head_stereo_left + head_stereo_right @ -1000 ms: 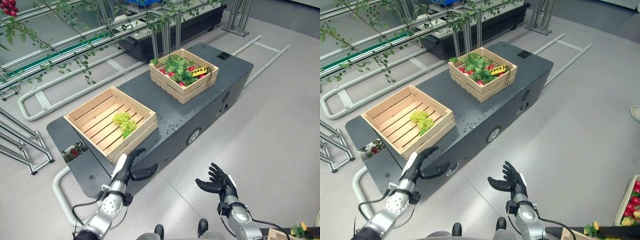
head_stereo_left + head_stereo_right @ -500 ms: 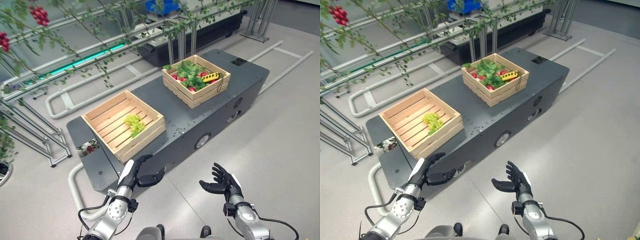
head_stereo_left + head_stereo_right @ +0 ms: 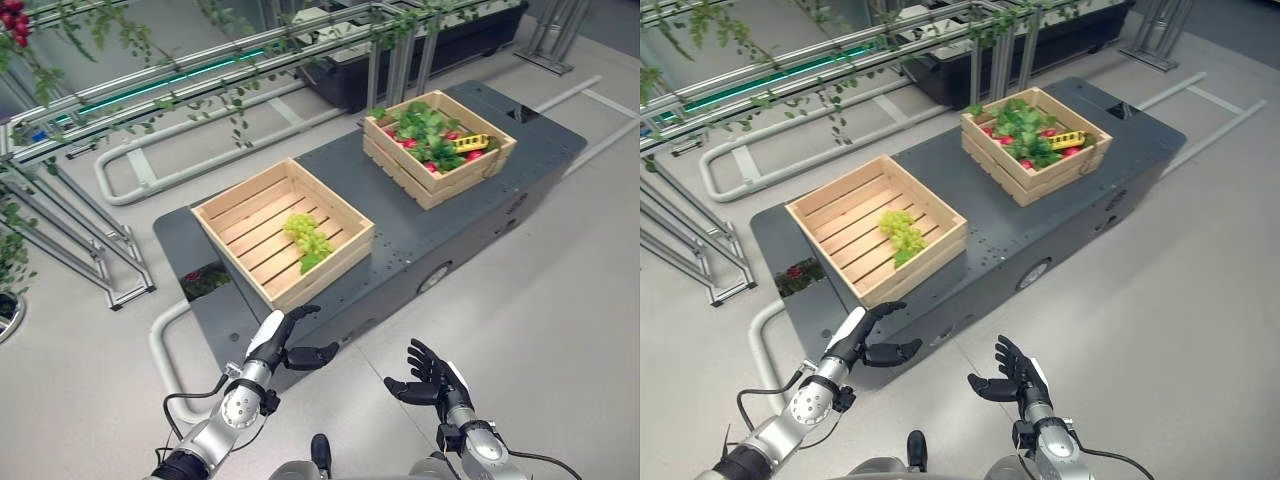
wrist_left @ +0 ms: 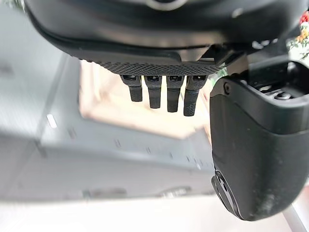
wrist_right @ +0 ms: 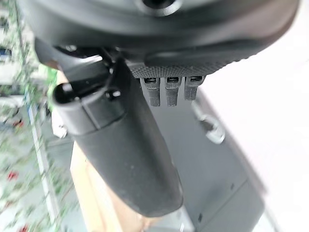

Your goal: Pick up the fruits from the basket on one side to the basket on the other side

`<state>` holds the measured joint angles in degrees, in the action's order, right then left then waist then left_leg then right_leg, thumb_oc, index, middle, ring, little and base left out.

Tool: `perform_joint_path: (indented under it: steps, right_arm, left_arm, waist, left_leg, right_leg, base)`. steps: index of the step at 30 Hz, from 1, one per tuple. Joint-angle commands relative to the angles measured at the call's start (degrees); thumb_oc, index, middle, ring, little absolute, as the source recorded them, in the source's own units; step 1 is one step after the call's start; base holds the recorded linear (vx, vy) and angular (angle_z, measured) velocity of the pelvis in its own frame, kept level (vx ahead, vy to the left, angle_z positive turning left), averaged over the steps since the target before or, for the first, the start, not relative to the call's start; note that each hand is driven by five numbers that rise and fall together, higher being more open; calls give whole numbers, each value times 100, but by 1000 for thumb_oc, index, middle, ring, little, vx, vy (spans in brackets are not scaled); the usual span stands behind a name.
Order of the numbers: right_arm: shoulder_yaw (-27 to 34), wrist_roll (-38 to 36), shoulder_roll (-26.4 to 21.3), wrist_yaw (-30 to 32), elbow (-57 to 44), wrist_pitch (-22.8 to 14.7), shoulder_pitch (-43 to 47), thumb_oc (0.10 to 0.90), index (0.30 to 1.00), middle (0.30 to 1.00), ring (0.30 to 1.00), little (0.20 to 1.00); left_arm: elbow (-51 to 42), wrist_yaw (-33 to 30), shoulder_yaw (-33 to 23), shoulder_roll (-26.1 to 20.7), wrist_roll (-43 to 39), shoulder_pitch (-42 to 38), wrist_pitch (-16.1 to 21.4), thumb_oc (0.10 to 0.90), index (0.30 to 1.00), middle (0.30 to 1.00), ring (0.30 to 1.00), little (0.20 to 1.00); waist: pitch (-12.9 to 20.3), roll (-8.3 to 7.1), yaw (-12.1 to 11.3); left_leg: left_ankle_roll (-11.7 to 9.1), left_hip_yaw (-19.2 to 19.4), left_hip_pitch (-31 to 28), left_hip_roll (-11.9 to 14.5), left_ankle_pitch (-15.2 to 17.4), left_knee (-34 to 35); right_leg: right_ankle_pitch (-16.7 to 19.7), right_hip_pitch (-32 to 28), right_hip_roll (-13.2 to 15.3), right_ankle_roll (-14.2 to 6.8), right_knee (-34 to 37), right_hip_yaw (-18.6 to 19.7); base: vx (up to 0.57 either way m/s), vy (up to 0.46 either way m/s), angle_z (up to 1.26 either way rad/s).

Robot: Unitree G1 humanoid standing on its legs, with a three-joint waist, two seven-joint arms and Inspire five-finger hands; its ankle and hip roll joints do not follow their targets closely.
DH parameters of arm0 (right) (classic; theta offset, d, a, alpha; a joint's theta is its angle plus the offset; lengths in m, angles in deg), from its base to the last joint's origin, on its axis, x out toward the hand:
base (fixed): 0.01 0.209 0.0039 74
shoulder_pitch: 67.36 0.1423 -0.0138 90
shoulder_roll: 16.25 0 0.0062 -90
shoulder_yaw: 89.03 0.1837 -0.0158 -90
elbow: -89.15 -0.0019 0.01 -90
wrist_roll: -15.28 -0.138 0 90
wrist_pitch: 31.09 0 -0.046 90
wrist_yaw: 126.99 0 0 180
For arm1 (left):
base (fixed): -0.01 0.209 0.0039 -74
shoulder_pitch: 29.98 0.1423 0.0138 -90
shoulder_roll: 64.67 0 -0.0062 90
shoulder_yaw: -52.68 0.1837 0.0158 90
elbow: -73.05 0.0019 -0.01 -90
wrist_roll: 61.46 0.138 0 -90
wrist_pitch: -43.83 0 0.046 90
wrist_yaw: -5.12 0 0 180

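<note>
Nearest to us, we are holding both hands higher than the cart top, short of the cart. The left hand is raised with fingers relaxed and the thumb standing apart, gripping nothing. The right hand is spread with its palm facing inward, also empty. We judge we are keeping them loose and out in front because no fruit is within reach yet; the approach is the step in hand.

Beyond the hands, the near crate is sitting on the left end of the cart, holding one bunch of green grapes near its middle. Further along, on the right end and well apart, the far crate is holding leafy greens, red fruits and a yellow piece on top that we cannot identify. We take the near crate as the source, so the moving is not yet done.

The head views are giving us the whole layout and both crates' contents. The left wrist view is adding a close look along straight fingers with pale wood beyond; the right wrist view is showing its own fingers extended over the dark cart side.
</note>
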<state>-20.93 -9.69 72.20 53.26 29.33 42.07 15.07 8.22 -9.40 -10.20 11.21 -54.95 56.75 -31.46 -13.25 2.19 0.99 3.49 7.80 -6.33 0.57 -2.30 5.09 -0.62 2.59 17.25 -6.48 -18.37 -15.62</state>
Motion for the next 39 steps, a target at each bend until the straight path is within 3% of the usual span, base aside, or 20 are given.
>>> perform_joint_path:
  steps: [1, 4, 7, 8, 10, 11, 13, 15, 16, 17, 18, 20, 21, 23, 27, 34, 39]
  right_arm:
    - [-3, 78, -111, -319, -571, -770, 319, 800, 900, 900, 900, 900]
    - [-96, 108, -145, -486, -514, -841, 560, 800, 900, 900, 900, 900]
    - [-140, 238, -202, -527, -443, -769, 737, 800, 900, 900, 900, 900]
    - [-160, 153, -272, -577, -435, -725, 822, 800, 900, 900, 900, 900]
    - [-169, 324, -355, -620, -431, -611, 843, 800, 900, 900, 900, 900]
    - [-180, 292, -373, -599, -437, -572, 837, 800, 900, 900, 900, 900]
    - [-132, 95, -462, -604, -333, -485, 820, 800, 900, 900, 900, 900]
    - [-126, 119, -454, -658, -155, -513, 857, 800, 900, 900, 900, 900]
    - [-51, 160, -424, -674, -101, -501, 848, 800, 900, 900, 900, 900]
    - [-42, 182, -419, -656, -115, -511, 834, 800, 900, 900, 900, 900]
    - [-57, 276, -433, -502, -194, -595, 821, 800, 900, 900, 900, 900]
    - [-77, 287, -464, -436, -168, -655, 883, 800, 900, 900, 900, 900]
    - [-52, 371, -416, -262, -91, -610, 949, 800, 900, 900, 900, 900]
    - [-16, 52, -360, -345, -19, -681, 958, 800, 900, 900, 900, 900]
    - [37, 128, -239, -495, -3, -731, 760, 800, 900, 900, 900, 900]
    - [112, 211, -241, -567, 1, -510, 520, 800, 900, 900, 900, 900]
    - [156, 245, -528, -542, -4, -426, 581, 800, 900, 900, 900, 900]
  left_arm:
    - [-735, -449, -417, -153, 147, -446, 802, 800, 900, 900, 900, 900]
    - [-818, -730, -499, -170, 311, -302, 835, 800, 900, 900, 900, 900]
    - [-745, -843, -525, -116, 434, -215, 890, 800, 900, 900, 900, 900]
    - [-748, -937, -522, -99, 389, -211, 972, 800, 900, 900, 900, 900]
    - [-810, -1067, -738, -44, 314, -11, 1154, 800, 900, 900, 900, 900]
    - [-801, -1069, -760, -31, 345, 20, 1177, 800, 900, 900, 900, 900]
    - [-782, -1078, -766, 10, 512, 147, 1216, 800, 900, 900, 900, 900]
    - [-674, -1133, -753, 91, 575, 181, 1222, 800, 900, 900, 900, 900]
    - [-568, -1112, -789, 143, 577, 197, 1300, 800, 900, 900, 900, 900]
    - [-576, -1100, -785, 142, 578, 192, 1296, 800, 900, 900, 900, 900]
    - [-615, -1045, -691, 129, 562, 89, 1291, 800, 900, 900, 900, 900]
    - [-541, -996, -594, 121, 557, -92, 1351, 800, 900, 900, 900, 900]
    - [-493, -834, -452, 80, 660, -344, 1255, 800, 900, 900, 900, 900]
    - [-536, -885, -393, 9, 755, -438, 1279, 800, 900, 900, 900, 900]
    - [-492, -1074, -462, -112, 943, -460, 1288, 800, 900, 900, 900, 900]
    - [-962, -2272, -1236, -806, 1545, -483, 1119, 800, 900, 900, 900, 900]
    - [-787, -3204, -1792, -1562, 1750, -845, 506, 800, 900, 900, 900, 900]
  waist:
    - [130, -117, -22]
    - [55, -205, -139]
    - [13, -241, -215]
    - [-31, -296, -194]
    - [-67, -386, -301]
    - [-78, -394, -311]
    - [-195, -456, -372]
    - [-214, -443, -392]
    - [-191, -384, -353]
    - [-183, -357, -342]
    - [-162, -263, -315]
    - [-168, -212, -267]
    - [-145, -175, -275]
    - [-135, -153, -270]
    - [-91, -113, -215]
    - [-45, -65, -223]
    - [-223, -31, -166]
  left_leg:
    - [-281, 228, 36, 111, 399, -9]
    - [-340, 411, 95, 111, 498, -102]
    - [-382, 386, 303, 100, 576, -555]
    - [-376, 369, 472, 103, 598, -938]
    - [-460, 470, 592, 167, 947, -2057]
    - [-504, 454, 652, 204, 904, -2282]
    - [-596, 113, 1202, 324, 482, -3270]
    - [-645, 17, 1187, 382, 406, -2897]
    - [-697, 92, 942, 595, 214, -1724]
    - [-716, 82, 869, 640, 134, -1365]
    - [-806, -7, 894, 746, -136, -576]
    - [-821, 228, 880, 821, -161, -449]
    - [-803, 175, 918, 737, -26, -546]
    - [-756, 92, 815, 642, 24, -423]
    - [-683, 96, 556, 571, 10, -99]
    - [-680, 61, 557, 548, -14, -9]
    - [-762, 20, 895, 588, -84, -152]
  right_leg:
    - [-202, -296, -695, 39, 600, -122]
    - [-210, -266, -1066, 66, 1259, -317]
    - [-227, -367, -1063, 152, 1311, -297]
    - [-144, -384, -1124, 253, 1420, -138]
    - [-236, -609, -1004, 347, 1472, -316]
    - [-236, -644, -1021, 383, 1497, -306]
    - [-126, -802, -1049, 554, 1668, -156]
    - [-138, -911, -1044, 523, 1741, -41]
    - [-230, -975, -978, 461, 1715, -33]
    - [-274, -985, -965, 448, 1690, -40]
    - [-381, -1012, -954, 413, 1666, -56]
    - [-521, -1000, -925, 407, 1573, -157]
    - [-662, -911, -772, 314, 1262, -245]
    - [-590, -824, -632, 210, 1209, -284]
    - [-504, -854, -568, 122, 1324, -274]
    - [-363, -950, -579, 90, 1715, -271]
    - [-398, -823, -573, 116, 1710, -209]
  base:
    - [118, -110, 50]
    - [66, -221, 56]
    - [87, -199, 8]
    - [107, -185, -25]
    - [242, -181, -36]
    - [224, -133, -47]
    - [131, -56, -41]
    - [172, 128, -24]
    - [202, 218, -37]
    - [183, 311, -49]
    - [74, 199, -29]
    - [64, 250, -30]
    - [49, 255, -30]
    - [90, 228, -42]
    - [126, 138, -30]
    - [101, 63, 13]
    - [23, 60, 2]
